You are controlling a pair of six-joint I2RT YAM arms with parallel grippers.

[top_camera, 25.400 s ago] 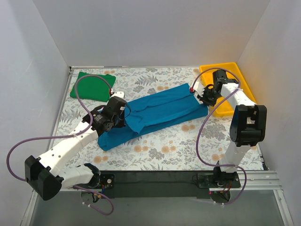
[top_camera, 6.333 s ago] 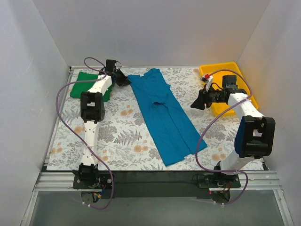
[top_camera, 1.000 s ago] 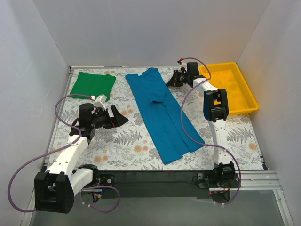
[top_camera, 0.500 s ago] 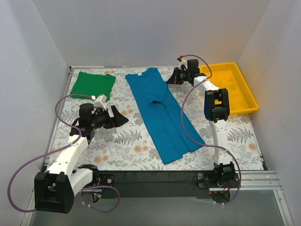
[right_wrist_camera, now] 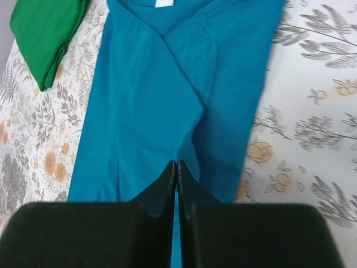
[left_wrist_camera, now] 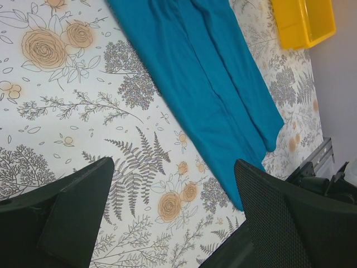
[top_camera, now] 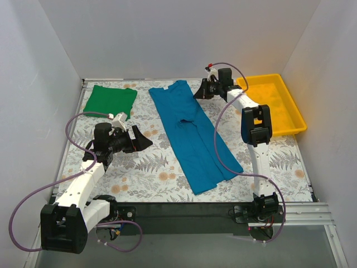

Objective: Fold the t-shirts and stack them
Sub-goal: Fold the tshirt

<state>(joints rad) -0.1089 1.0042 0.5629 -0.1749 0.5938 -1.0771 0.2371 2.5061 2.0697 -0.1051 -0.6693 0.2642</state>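
A teal-blue t-shirt [top_camera: 192, 137] lies folded into a long strip, running diagonally from the back centre to the front right; it also shows in the left wrist view [left_wrist_camera: 212, 84]. A bright green t-shirt [top_camera: 110, 100] lies folded at the back left. My right gripper [top_camera: 197, 93] hovers at the strip's upper right edge. Its jaws are shut on a raised fold of the teal cloth [right_wrist_camera: 145, 95]. My left gripper [top_camera: 142, 140] stands open left of the strip, over the bare floral mat [left_wrist_camera: 173, 164].
A yellow plastic tray [top_camera: 273, 103] sits at the back right, just behind the right arm. White walls close the table on three sides. The green shirt's corner [right_wrist_camera: 42, 33] shows at the upper left of the right wrist view.
My right gripper has shifted slightly left toward the teal shirt's upper edge and is still shut. The left gripper has turned and opened.
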